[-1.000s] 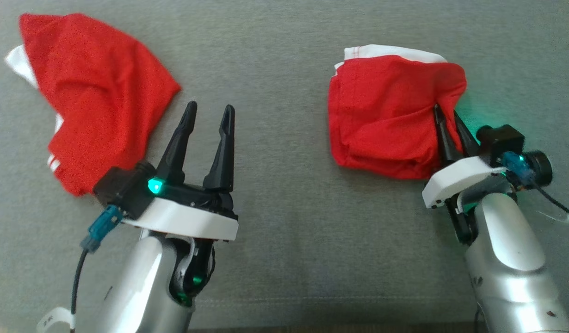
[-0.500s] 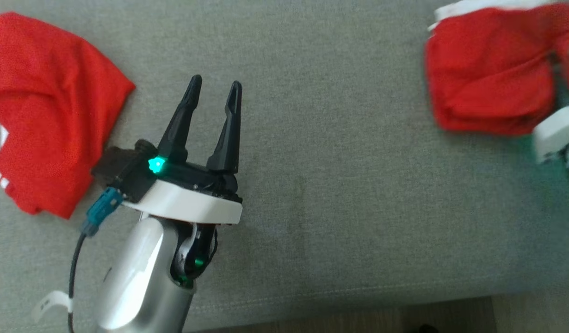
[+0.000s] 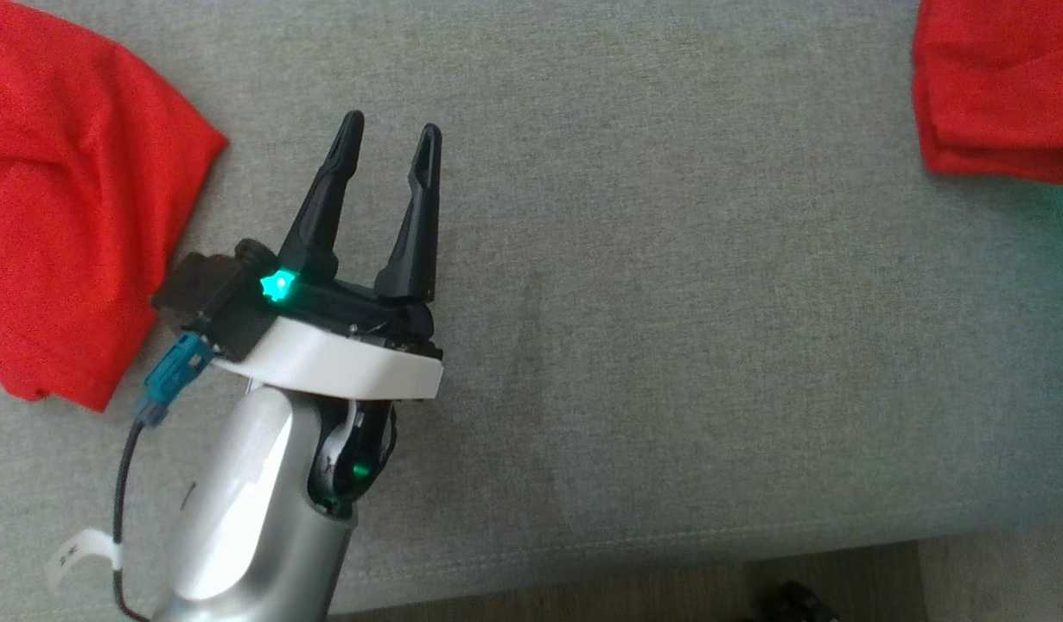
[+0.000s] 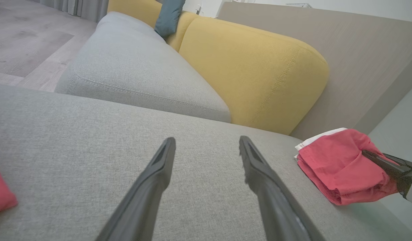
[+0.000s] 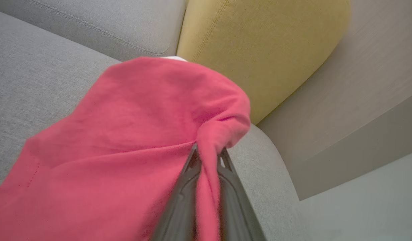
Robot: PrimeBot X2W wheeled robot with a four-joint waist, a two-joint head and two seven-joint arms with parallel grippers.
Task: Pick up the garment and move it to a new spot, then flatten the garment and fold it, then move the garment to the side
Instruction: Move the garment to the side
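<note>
Lying on the grey sofa cushion (image 3: 670,345), the folded red garment (image 4: 340,167) was near the cushion's right end, at about 2 o'clock from the left tool (image 3: 391,130) in the head view. It looked light, soft and limp, not fragile. I judge it would sag and unfold if lifted by one point, so the thick folded edge would be the better hold. A second red cloth (image 3: 65,216) lay at 9 o'clock of the left tool, just beside it. The right tool (image 5: 208,153) was clenched on a bunch of the garment's edge. The left tool was released, holding nothing.
</note>
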